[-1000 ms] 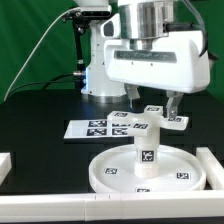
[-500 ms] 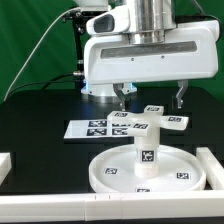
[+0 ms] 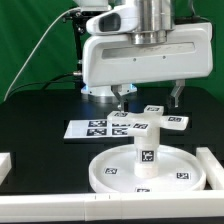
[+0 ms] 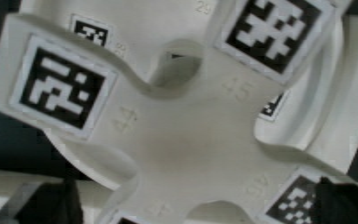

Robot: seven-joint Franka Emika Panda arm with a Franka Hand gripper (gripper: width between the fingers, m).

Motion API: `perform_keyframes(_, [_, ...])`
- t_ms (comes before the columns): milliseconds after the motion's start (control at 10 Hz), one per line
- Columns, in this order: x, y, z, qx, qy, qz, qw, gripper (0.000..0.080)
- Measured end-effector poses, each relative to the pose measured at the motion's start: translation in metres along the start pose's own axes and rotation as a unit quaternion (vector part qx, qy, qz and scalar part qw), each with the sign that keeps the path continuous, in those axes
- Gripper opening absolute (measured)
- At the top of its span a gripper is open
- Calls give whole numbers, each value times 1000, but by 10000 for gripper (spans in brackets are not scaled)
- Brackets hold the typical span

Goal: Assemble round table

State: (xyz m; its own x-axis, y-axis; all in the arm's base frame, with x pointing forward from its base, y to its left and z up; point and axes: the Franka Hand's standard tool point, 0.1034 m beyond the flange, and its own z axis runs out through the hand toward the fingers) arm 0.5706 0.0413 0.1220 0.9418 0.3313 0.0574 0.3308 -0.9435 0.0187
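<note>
Round table parts sit on the black table [image 3: 40, 125]. Large rimmed disc [image 3: 110, 172] lies flat at the near edge, between two white edge rails [image 3: 214, 168]. Short leg [image 3: 146, 153] stands upright at the disc's centre hub. Cross-shaped base [image 3: 160, 123] rests on top of the leg, tags facing up; the wrist view shows its arms [image 4: 176, 110] from straight above. Marker board [image 3: 98, 128] lies just behind the disc. Gripper [image 3: 149, 96] hangs above the base, jaws fully spread, holding nothing, fingertips clear of the base.
</note>
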Motion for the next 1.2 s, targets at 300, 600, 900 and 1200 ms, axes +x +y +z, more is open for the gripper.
perform_keyframes(300, [-3,1,2,3,-1,11,1000,649])
perform_keyframes(600, [-8,0,15,-3,1,8,1000,649])
perform_keyframes(900, [-8,-3,17,-7,4,7,1000,649])
perform_keyframes(1200, [-7,-3,19,-10,8,26,1000,553])
